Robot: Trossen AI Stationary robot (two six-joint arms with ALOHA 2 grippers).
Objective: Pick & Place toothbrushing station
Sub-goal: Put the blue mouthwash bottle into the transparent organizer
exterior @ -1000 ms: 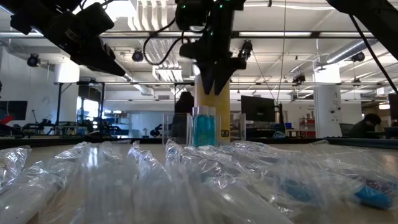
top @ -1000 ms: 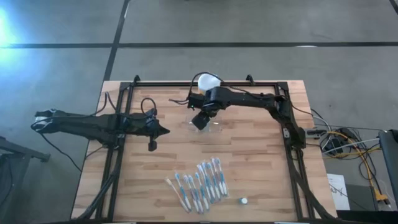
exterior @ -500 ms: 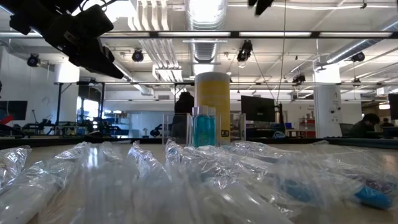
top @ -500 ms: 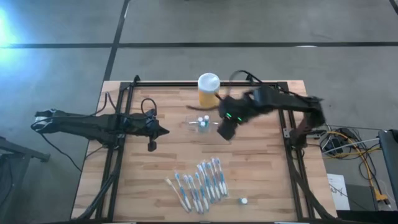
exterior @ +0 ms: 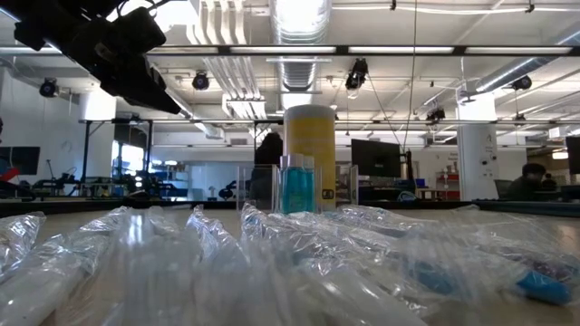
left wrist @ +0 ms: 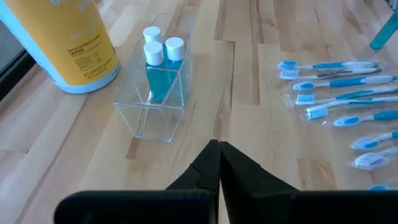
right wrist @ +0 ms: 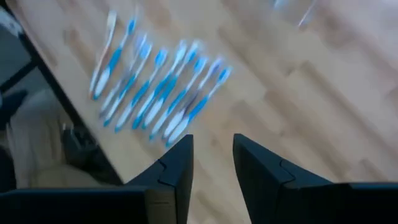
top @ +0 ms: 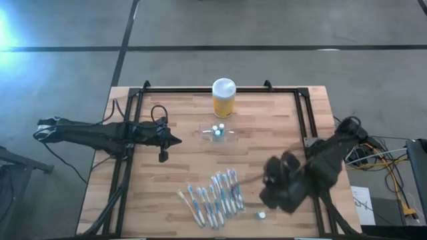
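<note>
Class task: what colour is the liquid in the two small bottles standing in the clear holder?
Blue-green, under white caps; the bottles show best in the left wrist view.

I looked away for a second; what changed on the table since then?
The right gripper swung away from the clear holder to the table's near right, beside the toothbrushes, carrying nothing. The holder, yellow jar and left gripper stayed put.

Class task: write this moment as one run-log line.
clear plastic toothbrush holder: standing beside yellow jar | right gripper: open, empty, to the right of wrapped toothbrushes | left gripper: shut
</note>
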